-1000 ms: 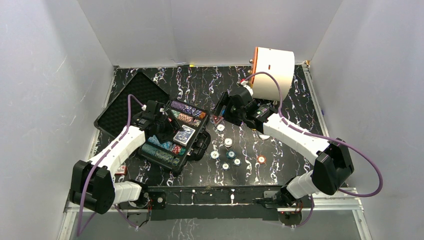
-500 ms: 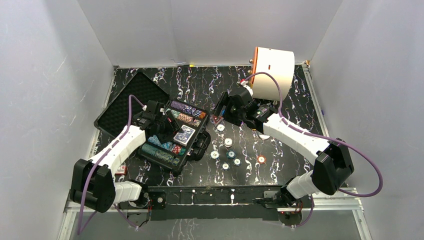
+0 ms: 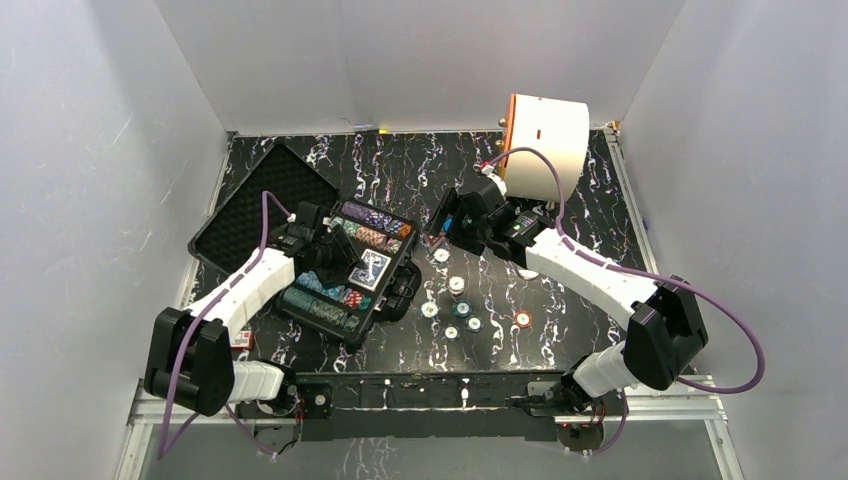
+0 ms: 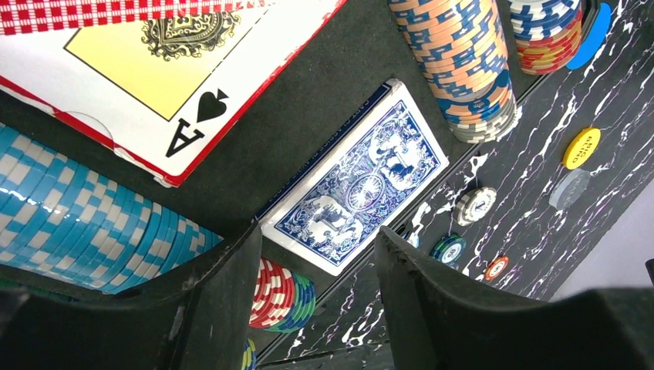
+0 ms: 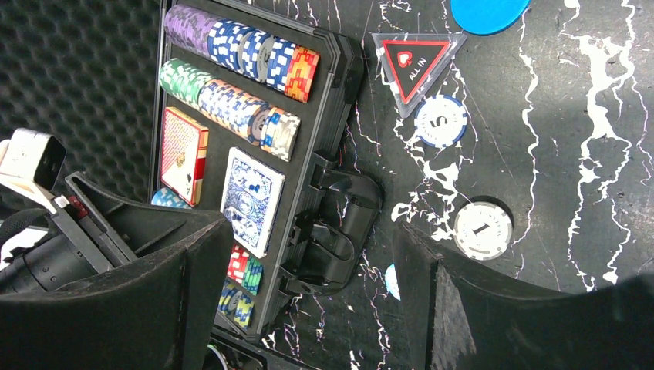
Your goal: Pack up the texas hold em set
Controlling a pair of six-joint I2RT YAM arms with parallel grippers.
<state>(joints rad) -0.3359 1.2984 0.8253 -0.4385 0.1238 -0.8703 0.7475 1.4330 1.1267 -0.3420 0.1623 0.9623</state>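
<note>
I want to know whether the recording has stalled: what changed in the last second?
The left hand edged slightly right over the case, toward the blue deck. The right hand crept slightly left. Both are open and hold nothing. The case, decks and loose chips stayed put.

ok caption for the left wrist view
Open left gripper poised over the blue card deck, beside the red deck in the case.

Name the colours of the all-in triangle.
The triangle is black with red edging; clearest in right wrist view.
</note>
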